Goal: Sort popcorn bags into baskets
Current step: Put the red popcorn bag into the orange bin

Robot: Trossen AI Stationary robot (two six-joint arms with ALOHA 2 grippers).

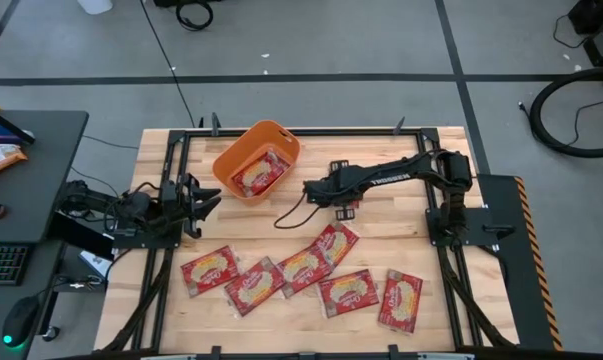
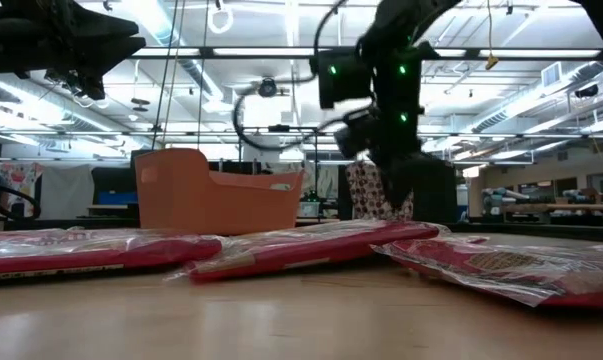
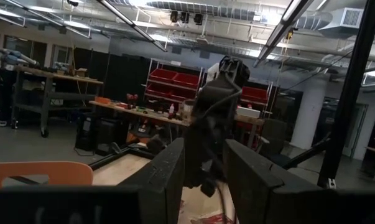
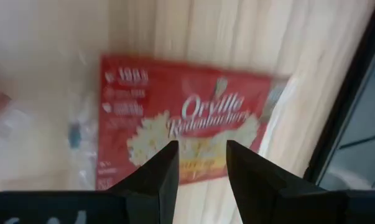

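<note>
The orange basket (image 1: 224,158) stands at the table's far middle with red popcorn bags (image 1: 258,172) lying inside it. Several more red popcorn bags (image 1: 301,268) lie flat in a loose row along the near half of the table, some overlapping. My right gripper (image 1: 309,190) reaches in from the right, just right of the basket and above the wood. It is open, and in its wrist view one bag (image 4: 181,118) lies on the table beyond its fingers (image 4: 201,162). My left gripper (image 1: 213,197) waits open at the table's left edge, left of the basket.
A black metal frame (image 1: 311,131) runs around the tabletop. Bare wood lies between the basket and the row of bags. A desk with a keyboard and mouse (image 1: 21,320) stands left of the table. The basket (image 2: 181,190) rises behind the bags in the low view.
</note>
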